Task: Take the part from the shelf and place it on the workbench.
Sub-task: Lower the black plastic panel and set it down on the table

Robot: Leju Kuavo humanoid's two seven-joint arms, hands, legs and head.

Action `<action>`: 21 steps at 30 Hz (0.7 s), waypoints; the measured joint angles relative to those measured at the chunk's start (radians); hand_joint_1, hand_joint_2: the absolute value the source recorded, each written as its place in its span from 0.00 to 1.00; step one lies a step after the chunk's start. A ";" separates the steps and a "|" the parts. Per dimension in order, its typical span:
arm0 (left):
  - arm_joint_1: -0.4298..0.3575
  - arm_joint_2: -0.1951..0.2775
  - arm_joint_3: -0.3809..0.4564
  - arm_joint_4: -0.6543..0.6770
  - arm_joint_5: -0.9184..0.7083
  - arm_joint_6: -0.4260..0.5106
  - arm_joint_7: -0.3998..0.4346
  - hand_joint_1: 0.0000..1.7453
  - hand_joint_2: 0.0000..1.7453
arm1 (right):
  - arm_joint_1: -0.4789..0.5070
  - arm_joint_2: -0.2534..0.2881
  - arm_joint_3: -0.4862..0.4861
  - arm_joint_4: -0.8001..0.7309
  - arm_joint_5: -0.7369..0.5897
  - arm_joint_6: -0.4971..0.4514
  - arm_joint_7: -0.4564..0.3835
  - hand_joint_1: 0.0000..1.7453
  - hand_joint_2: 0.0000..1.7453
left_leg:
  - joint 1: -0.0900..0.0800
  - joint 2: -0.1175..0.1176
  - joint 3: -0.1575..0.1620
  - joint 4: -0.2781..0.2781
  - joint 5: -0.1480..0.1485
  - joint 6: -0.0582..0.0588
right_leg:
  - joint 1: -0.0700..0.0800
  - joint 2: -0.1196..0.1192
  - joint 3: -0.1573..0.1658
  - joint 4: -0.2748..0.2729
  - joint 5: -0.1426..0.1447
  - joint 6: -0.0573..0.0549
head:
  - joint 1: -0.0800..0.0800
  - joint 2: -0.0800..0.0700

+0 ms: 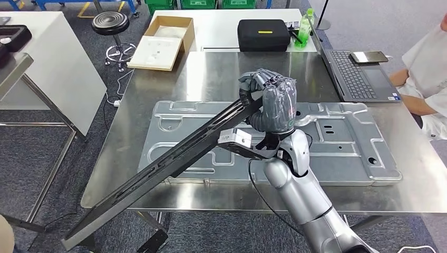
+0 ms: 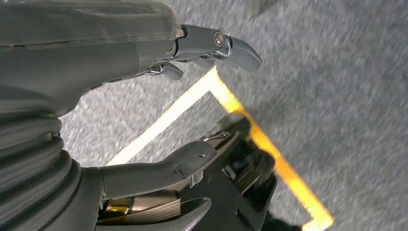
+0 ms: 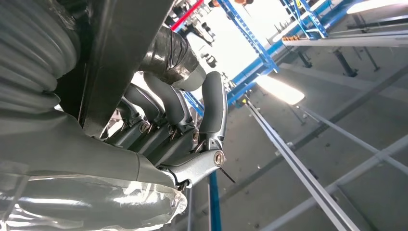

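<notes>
the right hand (image 1: 274,100) has its fingers wrapped around the upper end of the long black part (image 1: 163,168), which slopes from the hand toward 7 o'clock, past the workbench (image 1: 221,74) edge. judged stiff, light, but lever-prone; a mid-length hold would balance better. the left hand (image 2: 159,101) hangs with fingers apart, holding nothing.

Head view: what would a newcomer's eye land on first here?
The long black part slanting across the steel workbench, its upper end gripped by the right hand, its lower end hanging past the near edge. Beneath it lies a large grey stamped panel.
</notes>
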 joint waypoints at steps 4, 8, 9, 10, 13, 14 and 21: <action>0.000 0.001 0.000 0.000 0.001 0.007 0.002 0.00 1.00 | 0.002 -0.001 -0.001 0.002 0.006 -0.001 0.002 1.00 1.00 | -0.007 0.001 0.017 -0.077 0.112 0.021 | 0.002 0.005 0.023 0.003 -0.041 0.027 | 0.000 0.000; -0.007 0.000 0.000 0.000 0.002 0.011 -0.004 0.00 1.00 | -0.006 -0.005 -0.012 0.004 -0.030 0.013 0.024 1.00 1.00 | -0.002 0.000 0.031 -0.097 0.126 0.046 | -0.002 -0.001 -0.010 0.090 -0.103 0.045 | 0.000 0.000; -0.008 0.000 0.000 0.000 0.003 0.012 -0.006 0.00 1.00 | -0.010 -0.009 -0.021 0.010 -0.054 0.026 0.033 1.00 1.00 | -0.003 0.000 0.031 -0.098 0.124 0.049 | -0.002 -0.001 -0.047 0.150 -0.132 0.047 | 0.000 0.000; -0.008 0.000 0.000 0.000 0.004 0.012 -0.009 0.00 1.00 | -0.014 -0.015 -0.033 0.021 -0.081 0.043 0.041 1.00 1.00 | -0.004 -0.001 0.031 -0.098 0.122 0.053 | -0.002 -0.001 -0.085 0.211 -0.154 0.049 | 0.000 0.000; -0.006 0.000 0.001 0.000 0.012 0.013 -0.019 0.00 1.00 | -0.050 -0.041 -0.079 0.077 -0.154 0.124 0.071 1.00 1.00 | -0.007 -0.005 0.031 -0.093 0.117 0.054 | -0.003 -0.001 -0.130 0.232 -0.111 0.049 | 0.000 0.000; -0.006 0.000 0.001 0.000 0.014 0.012 -0.022 0.00 1.00 | -0.074 -0.051 -0.092 0.102 -0.176 0.160 0.084 1.00 1.00 | -0.007 -0.006 0.031 -0.090 0.115 0.052 | -0.003 -0.001 -0.113 0.174 -0.067 0.046 | 0.000 0.000; -0.005 -0.001 0.001 0.000 0.021 0.003 -0.038 0.00 1.00 | -0.287 -0.105 -0.161 0.323 -0.315 0.397 0.188 1.00 1.00 | -0.012 -0.006 0.019 -0.074 0.109 0.023 | 0.000 -0.001 -0.068 0.018 0.024 0.015 | 0.000 0.000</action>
